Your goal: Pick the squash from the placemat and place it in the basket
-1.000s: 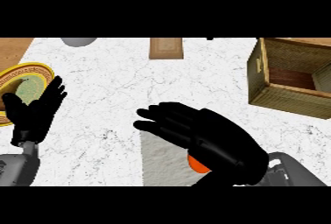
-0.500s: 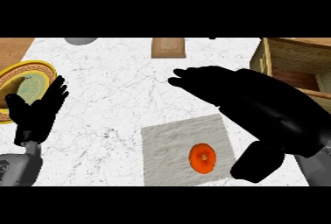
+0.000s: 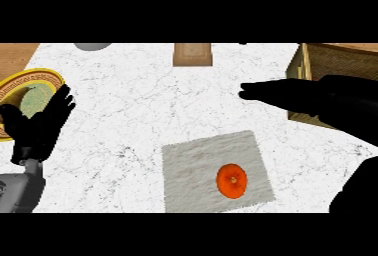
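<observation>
Squash (image 3: 231, 180), a small round orange one with a paler spot at its centre, lies on the pale grey textured cloth placemat (image 3: 196, 165), toward the mat's right half and touching nothing else. Nothing holds it. Up and to the right, the black right hand (image 3: 295, 95) hangs over the white marbled counter (image 3: 140, 100) with its fingers stretched out leftward and nothing in them, well apart from the squash. Behind that hand, at the right edge, stands the light wooden slatted basket (image 3: 325, 55), partly hidden by the forearm. At the left edge, the left hand (image 3: 40, 125) rests with relaxed fingers up, beside a yellow-rimmed round plate (image 3: 22, 85).

By my judgement the pick is not yet begun. To do it well, the right hand should come down and back toward the mat until it stands directly over the squash, fingers on one side and thumb on the other, then close around its widest part so the round body cannot roll out.
</observation>
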